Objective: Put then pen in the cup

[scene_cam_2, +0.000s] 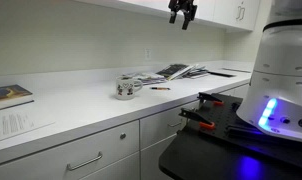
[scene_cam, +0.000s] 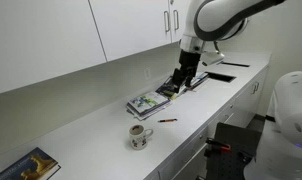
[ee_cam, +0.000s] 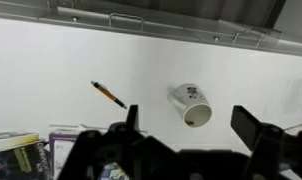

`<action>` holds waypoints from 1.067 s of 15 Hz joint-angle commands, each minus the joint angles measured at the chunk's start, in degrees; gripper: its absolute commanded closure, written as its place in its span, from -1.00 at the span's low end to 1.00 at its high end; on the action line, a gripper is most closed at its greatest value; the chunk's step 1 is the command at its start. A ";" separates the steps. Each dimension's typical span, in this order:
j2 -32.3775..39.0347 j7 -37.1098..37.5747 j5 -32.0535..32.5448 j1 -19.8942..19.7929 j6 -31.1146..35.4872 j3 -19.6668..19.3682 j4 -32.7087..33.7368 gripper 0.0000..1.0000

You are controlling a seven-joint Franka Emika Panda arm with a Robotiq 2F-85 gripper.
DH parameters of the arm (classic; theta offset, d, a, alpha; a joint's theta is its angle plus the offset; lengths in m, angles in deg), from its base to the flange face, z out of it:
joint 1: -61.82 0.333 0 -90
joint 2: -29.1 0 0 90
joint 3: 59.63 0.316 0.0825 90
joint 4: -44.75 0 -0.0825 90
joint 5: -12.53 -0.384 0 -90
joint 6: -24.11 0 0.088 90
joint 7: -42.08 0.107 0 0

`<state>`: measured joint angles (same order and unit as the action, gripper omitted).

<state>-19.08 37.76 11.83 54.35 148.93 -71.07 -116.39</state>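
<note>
The pen (scene_cam: 167, 120) is a thin dark stick with an orange tint lying flat on the white counter, a little away from the cup (scene_cam: 140, 136), a squat white mug with a dark pattern. Both also show in an exterior view, the pen (scene_cam_2: 159, 88) and the cup (scene_cam_2: 126, 88), and in the wrist view, the pen (ee_cam: 108, 94) and the cup (ee_cam: 192, 105). My gripper (scene_cam_2: 183, 20) hangs high above the counter, open and empty. In the wrist view its fingers (ee_cam: 186, 122) spread wide, with the cup between them far below.
A stack of magazines (scene_cam: 149, 102) lies behind the pen. A book (scene_cam: 29, 167) lies at the counter's near end. Dark rectangular areas sit at the other end. White cabinets hang above. A black cart with red-handled tools (scene_cam_2: 196, 116) stands in front.
</note>
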 commanded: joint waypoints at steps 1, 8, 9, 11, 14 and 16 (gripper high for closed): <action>0.21 -0.39 -0.51 -0.52 -0.32 0.52 -0.54 -1.00; 2.31 -0.07 -0.06 -0.49 -0.49 1.05 0.27 -1.00; 3.91 -0.04 0.78 -0.57 0.49 1.61 1.35 -1.00; 9.49 -0.89 3.22 -0.43 2.75 2.77 4.50 -1.00; 19.78 -2.88 9.02 -0.31 7.42 4.04 8.72 -1.00; 27.30 -8.53 10.40 1.10 10.86 2.07 11.23 -1.00</action>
<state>-2.35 35.52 19.83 54.68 156.99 -67.92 -110.23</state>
